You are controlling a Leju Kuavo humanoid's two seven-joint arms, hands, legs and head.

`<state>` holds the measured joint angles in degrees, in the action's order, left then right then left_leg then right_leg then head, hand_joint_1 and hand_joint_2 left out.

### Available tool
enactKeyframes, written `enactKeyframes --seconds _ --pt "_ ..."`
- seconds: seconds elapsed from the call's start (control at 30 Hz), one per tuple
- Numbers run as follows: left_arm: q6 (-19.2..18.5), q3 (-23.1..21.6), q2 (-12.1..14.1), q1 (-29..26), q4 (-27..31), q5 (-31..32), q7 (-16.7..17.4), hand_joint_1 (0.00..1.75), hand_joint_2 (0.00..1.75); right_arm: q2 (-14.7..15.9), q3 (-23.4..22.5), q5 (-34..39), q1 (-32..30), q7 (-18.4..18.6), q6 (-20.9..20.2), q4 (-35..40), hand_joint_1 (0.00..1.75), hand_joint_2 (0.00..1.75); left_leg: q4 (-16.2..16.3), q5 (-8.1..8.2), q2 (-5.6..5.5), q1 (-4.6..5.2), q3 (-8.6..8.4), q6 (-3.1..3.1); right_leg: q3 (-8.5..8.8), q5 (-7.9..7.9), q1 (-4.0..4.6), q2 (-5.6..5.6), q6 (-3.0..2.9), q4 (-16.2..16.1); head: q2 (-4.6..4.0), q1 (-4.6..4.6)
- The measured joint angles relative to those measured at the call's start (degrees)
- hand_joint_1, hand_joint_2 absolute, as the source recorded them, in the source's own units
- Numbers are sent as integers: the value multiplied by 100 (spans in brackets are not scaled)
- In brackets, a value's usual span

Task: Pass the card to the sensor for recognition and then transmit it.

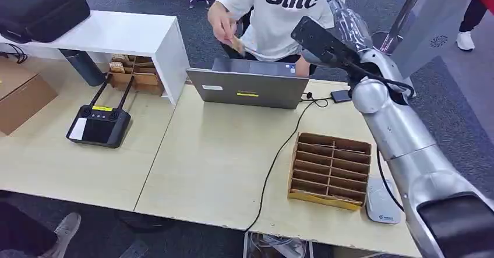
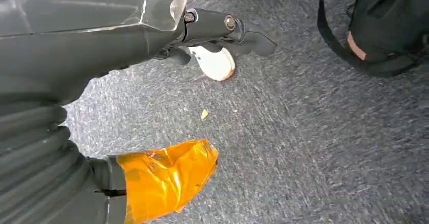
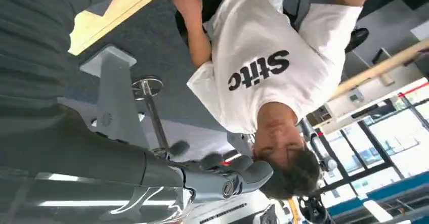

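Remote (image 1: 98,124) on bench (image 1: 215,165) at left. Card (image 1: 236,43) in person's hand (image 1: 221,25), above laptop (image 1: 249,87). Divided box (image 1: 331,169) right of cable, sensor (image 1: 383,202) just beside. My right hand (image 1: 345,18) raised, empty, fingers apart. My left hand (image 2: 222,29): empty, over floor.

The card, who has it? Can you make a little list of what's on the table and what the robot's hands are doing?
card: in the person's hand, held above the laptop; card
person: white shirt, behind the table
right hand: raised toward the person, holds nothing, fingers apart
left hand: hangs over the grey carpet, fingers apart, holds nothing
cardboard tray: slots, on the table's right side
sensor: small grey pad right of the tray
remote controller: black, on the table's left side
cable: black, runs from the laptop off the table's front edge
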<state>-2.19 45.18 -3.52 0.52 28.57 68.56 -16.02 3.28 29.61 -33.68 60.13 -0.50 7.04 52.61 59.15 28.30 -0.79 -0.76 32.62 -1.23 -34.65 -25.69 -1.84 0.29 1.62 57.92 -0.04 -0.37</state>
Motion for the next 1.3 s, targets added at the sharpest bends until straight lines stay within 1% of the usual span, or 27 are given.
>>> enactKeyframes --seconds 0.1,0.2,0.27,0.33,0.43,0.57,0.67,0.77,0.87,0.93,1.07,1.13,1.23,1.3 --pt "-87 -296 -90 -135 245 -138 -9 0 175 53 -164 212 -215 -76 155 391 0 175 0 0 0 0 0 0 -1 0 0 0 0 0 0 2" --pt "-153 -736 -199 -309 563 -290 124 0 175 135 -362 397 -577 -174 268 1030 0 175 0 1 0 0 1 1 -1 0 0 0 0 -1 0 0" --pt "-151 -1051 -223 -393 725 -402 229 0 175 177 -467 443 -807 -216 317 1439 0 175 0 3 0 1 2 2 -1 0 0 0 0 -1 0 0" --pt "-146 -1256 -234 -448 828 -466 273 0 175 210 -514 479 -954 -225 334 1694 0 175 0 3 1 1 2 2 -3 -1 0 0 0 -2 0 0" --pt "-100 -1588 -245 -537 994 -678 337 0 175 271 -675 599 -1282 -424 562 2232 0 175 0 3 0 1 1 2 -4 -1 0 -1 0 -3 0 0" --pt "33 -1948 -230 -604 1020 -896 547 0 175 387 -920 741 -1917 -695 925 3100 0 175 -1 4 -3 0 3 1 -2 -2 0 -4 0 -2 0 2" --pt "156 -2197 -203 -644 1018 -1093 612 0 175 468 -1084 782 -2288 -783 986 3624 0 175 -1 8 3 1 4 5 -6 -2 0 3 0 -3 0 4" --pt "267 -2317 -164 -651 912 -1433 695 0 175 583 -1304 871 -2730 -1024 1199 4167 0 175 -1 9 1 1 4 6 -4 -5 0 -2 2 -5 0 4" --pt "409 -2348 -120 -702 659 -1631 671 0 175 700 -1572 964 -3302 -1213 1322 4691 0 175 -1 13 -1 1 9 7 -4 -8 0 -4 2 -5 0 2" --pt "442 -2370 -105 -749 564 -1668 641 0 175 747 -1702 994 -3487 -1243 1346 4908 0 175 -1 15 10 1 11 7 -10 -7 -1 6 2 -5 0 0" --pt "461 -2396 -72 -726 432 -1720 630 0 175 798 -1794 1014 -3659 -1256 1344 5140 0 175 -1 15 10 2 8 7 -11 -7 -1 6 2 -6 0 0" --pt "481 -2394 -66 -729 362 -1830 645 0 175 822 -1864 1091 -3795 -1320 1377 5246 0 175 -1 14 6 1 6 7 -9 -8 0 0 2 -6 0 0" --pt "555 -2313 -74 -782 162 -2093 645 0 175 881 -2121 1443 -4393 -1599 1484 5622 0 175 -1 15 -5 0 7 7 -3 -14 1 -11 -4 -6 0 2" --pt "564 -2202 -120 -874 105 -2224 645 0 175 905 -2339 1788 -4907 -1819 1411 5886 0 175 -1 29 -4 1 8 5 -4 -21 0 -9 -4 -6 0 0"
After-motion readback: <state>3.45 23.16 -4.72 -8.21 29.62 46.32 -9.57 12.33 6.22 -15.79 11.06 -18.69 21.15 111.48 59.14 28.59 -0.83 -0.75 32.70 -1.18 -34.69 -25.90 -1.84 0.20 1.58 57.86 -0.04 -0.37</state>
